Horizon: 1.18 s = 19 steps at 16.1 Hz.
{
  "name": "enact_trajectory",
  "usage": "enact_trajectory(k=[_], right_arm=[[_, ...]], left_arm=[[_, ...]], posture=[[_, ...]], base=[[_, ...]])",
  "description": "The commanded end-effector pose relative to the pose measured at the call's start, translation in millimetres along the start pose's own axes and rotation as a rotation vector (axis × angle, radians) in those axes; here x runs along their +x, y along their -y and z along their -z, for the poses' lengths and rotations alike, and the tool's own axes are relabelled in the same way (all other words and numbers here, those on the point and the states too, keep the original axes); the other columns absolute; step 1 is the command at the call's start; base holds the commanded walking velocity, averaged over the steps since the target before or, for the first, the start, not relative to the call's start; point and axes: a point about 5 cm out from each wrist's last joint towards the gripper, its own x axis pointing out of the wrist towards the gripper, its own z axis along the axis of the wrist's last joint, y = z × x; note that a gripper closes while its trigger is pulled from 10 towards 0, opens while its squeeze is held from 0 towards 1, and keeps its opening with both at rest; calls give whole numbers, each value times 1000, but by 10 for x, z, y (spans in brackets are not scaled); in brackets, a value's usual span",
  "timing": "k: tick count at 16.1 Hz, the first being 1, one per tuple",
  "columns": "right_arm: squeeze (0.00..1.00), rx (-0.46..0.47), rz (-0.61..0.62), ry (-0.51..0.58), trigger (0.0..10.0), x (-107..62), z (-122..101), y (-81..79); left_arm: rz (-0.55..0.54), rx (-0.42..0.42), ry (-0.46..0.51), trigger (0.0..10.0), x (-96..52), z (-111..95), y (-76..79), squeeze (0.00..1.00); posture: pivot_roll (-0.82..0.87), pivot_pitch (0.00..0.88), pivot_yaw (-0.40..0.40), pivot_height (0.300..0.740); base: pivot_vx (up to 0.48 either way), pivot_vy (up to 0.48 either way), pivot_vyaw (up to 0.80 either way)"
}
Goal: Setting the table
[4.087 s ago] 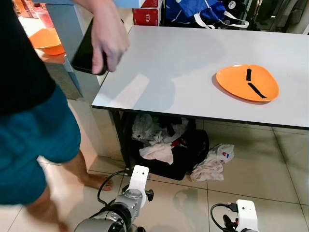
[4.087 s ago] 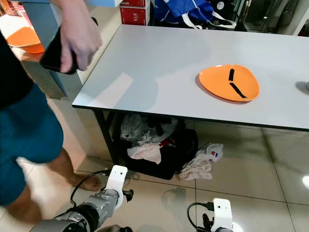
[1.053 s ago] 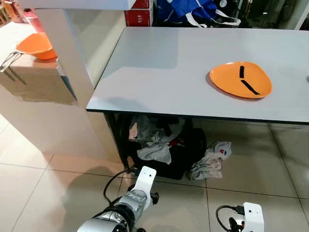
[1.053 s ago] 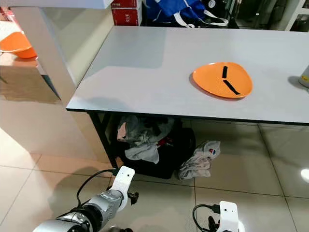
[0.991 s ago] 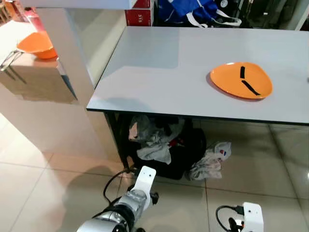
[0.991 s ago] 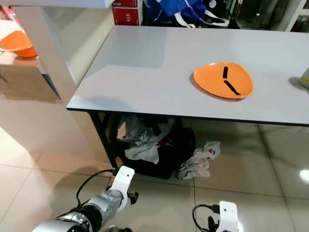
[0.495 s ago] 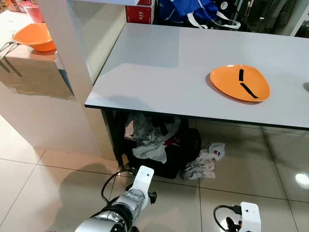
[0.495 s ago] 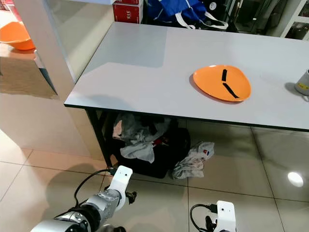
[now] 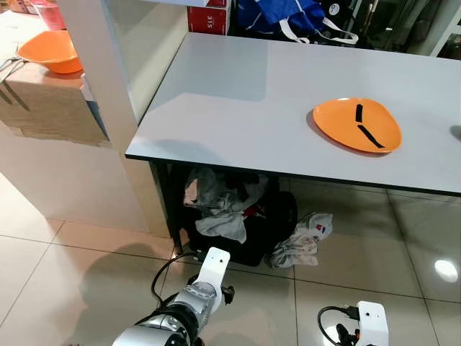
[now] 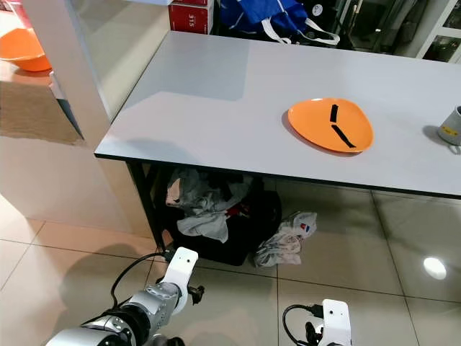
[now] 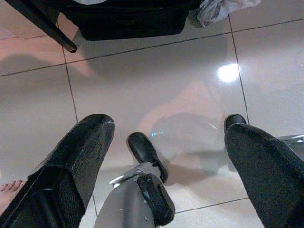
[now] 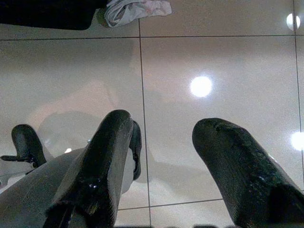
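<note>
At about ten o'clock in the head views an orange bowl [image 9: 49, 52] sat on a pale counter [image 9: 45, 108], with a white pillar [image 9: 97, 65] just beside it. A grey table [image 9: 238, 101] spread from the centre towards two and three o'clock. On it, at around two o'clock, lay an orange plate [image 9: 357, 124] carrying two short black strips [image 9: 366, 127]. At three o'clock, near the table's edge, stood a grey mug [image 10: 451, 127], well apart from the plate. Beyond the table, at twelve o'clock, lay a blue bag [image 9: 288, 16] and a red box [image 9: 209, 17].

Under the table a black case [image 9: 238, 220] held a heap of clothes [image 9: 216, 209]; a crumpled white cloth [image 9: 302, 241] lay on the tiled floor [image 9: 72, 274] just beside it.

The left arm [image 9: 184, 306] hung low at seven o'clock, the right arm [image 9: 364, 328] at five o'clock. The left gripper [image 11: 166, 137] had its fingers [image 11: 76, 166] spread wide above the floor, holding nothing. The right gripper [image 12: 161, 137] likewise had its fingers [image 12: 107, 161] parted and empty over the tiles.
</note>
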Motion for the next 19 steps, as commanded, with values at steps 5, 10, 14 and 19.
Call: enact_trajectory(k=[5,10,14,19], right_arm=[[0,-12,11,-6,10000,-8,12,42],[0,-19,11,-6,10000,-9,11,45],[0,-19,11,-6,10000,-8,10,44],[0,-23,9,-7,10000,-7,8,44]], left_arm=[[5,10,3,10000,0,6,49,0],[5,10,2,10000,0,8,53,0],[6,11,1,10000,0,7,52,0],[3,6,0,10000,0,5,51,0]], posture=[[-116,0,-30,735],[-114,0,-32,735],[-115,0,-29,735],[-110,0,-35,735]], base=[[0,0,0],[0,0,0],[0,0,0],[0,0,0]])
